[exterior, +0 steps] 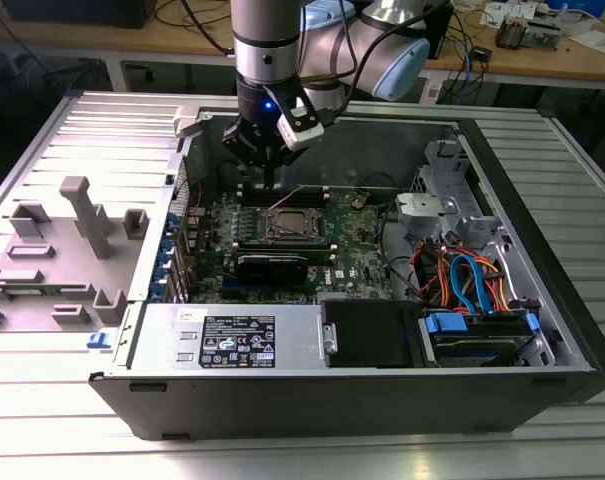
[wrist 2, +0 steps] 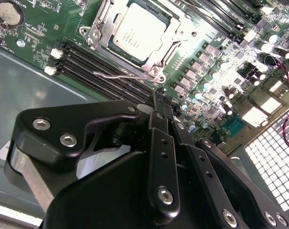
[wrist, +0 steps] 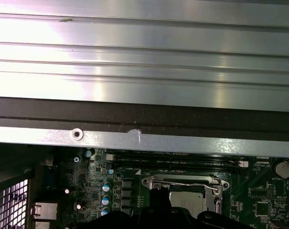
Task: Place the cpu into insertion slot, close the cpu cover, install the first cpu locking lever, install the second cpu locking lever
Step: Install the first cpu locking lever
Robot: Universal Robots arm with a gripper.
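Observation:
The cpu (wrist 2: 134, 31) lies flat with its silver top up, and the insertion slot is hidden beneath it. The cpu cover (wrist 2: 170, 45), a silver frame, lies down around the chip. A thin wire locking lever (wrist 2: 116, 74) runs along the socket edge nearest my gripper; whether it is latched I cannot tell. My gripper (wrist 2: 159, 102) hangs just beyond that edge, over the memory slots, fingers shut together on nothing. In the exterior view my gripper (exterior: 269, 180) is above and behind the cpu (exterior: 298, 224). The first wrist view shows the lever (wrist: 182, 183) and the cpu (wrist: 189, 202).
Long black memory slots (wrist 2: 99, 64) lie between gripper and socket. A black expansion card (exterior: 272, 265) sits in front of the socket, a power supply (exterior: 232, 340) at the case front, and a drive bay with cables (exterior: 472, 285) at the exterior view's right. The case wall (wrist: 144, 119) is close.

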